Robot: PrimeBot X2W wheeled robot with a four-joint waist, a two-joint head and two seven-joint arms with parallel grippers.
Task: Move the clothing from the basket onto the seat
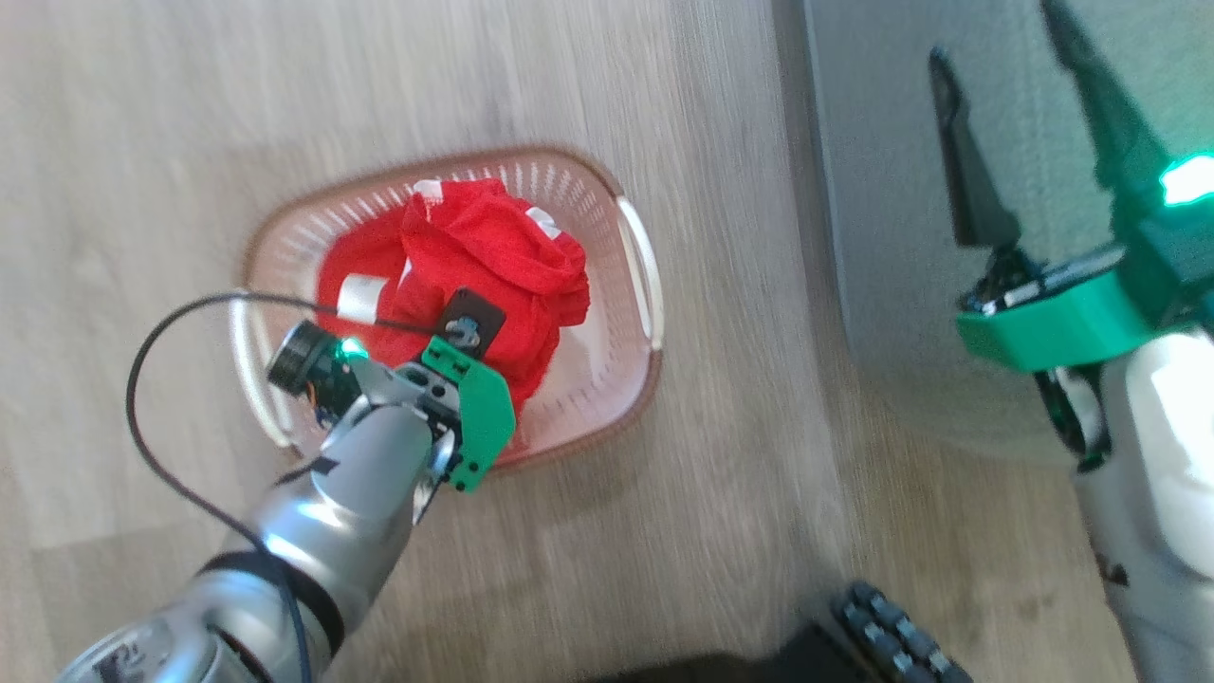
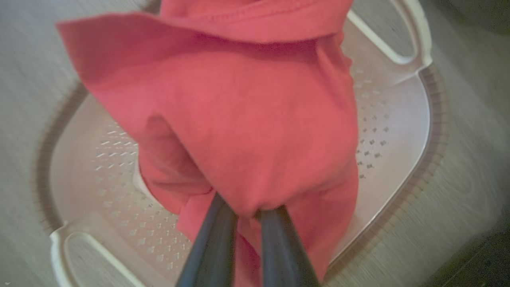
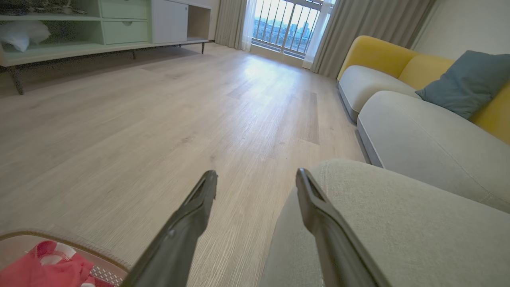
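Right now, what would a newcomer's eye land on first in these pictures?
The bright red clothing, bunched in the cream basket on the wooden floor, stands out first, with the left end effector shut on a fold of it. Next is the right end effector, held open at the edge of the grey seat.

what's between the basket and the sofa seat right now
A strip of bare wooden floor lies between the basket and the grey seat; nothing rests on it. The head view shows this.
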